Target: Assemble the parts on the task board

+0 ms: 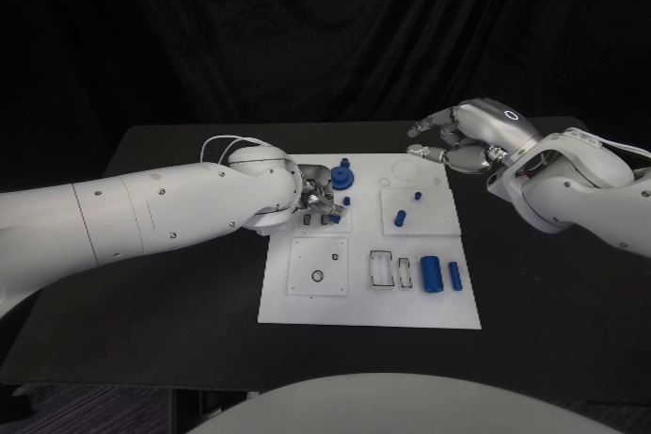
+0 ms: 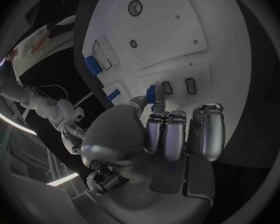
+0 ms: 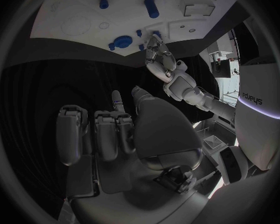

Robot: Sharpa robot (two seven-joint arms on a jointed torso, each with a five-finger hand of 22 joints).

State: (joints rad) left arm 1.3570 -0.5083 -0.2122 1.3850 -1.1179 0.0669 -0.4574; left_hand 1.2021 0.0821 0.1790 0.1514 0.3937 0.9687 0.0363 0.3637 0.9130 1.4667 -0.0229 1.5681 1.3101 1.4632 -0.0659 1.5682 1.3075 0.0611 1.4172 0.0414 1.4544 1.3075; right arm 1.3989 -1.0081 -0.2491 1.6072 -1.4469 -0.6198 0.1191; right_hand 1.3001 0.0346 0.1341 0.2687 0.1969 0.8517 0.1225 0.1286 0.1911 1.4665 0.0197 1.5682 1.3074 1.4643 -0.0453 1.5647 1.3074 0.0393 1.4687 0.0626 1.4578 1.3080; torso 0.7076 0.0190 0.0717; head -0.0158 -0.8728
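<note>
White task board [image 1: 366,307] flat mid-table, set with small blue parts: a round-headed piece [image 1: 342,178] near the far edge, two cylinders [image 1: 432,274] lying side by side toward the near right. Left hand [image 1: 315,197] low over the board, pinching a small blue part [image 2: 155,93] between thumb and finger. Right hand [image 1: 466,136] raised off the far right corner, fingers curled in, holding nothing.

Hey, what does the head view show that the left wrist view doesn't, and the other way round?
Head view alone: the round-headed blue piece near the far edge of the task board. Left wrist view alone: a person off to the side. Both share the white board and the left hand.
</note>
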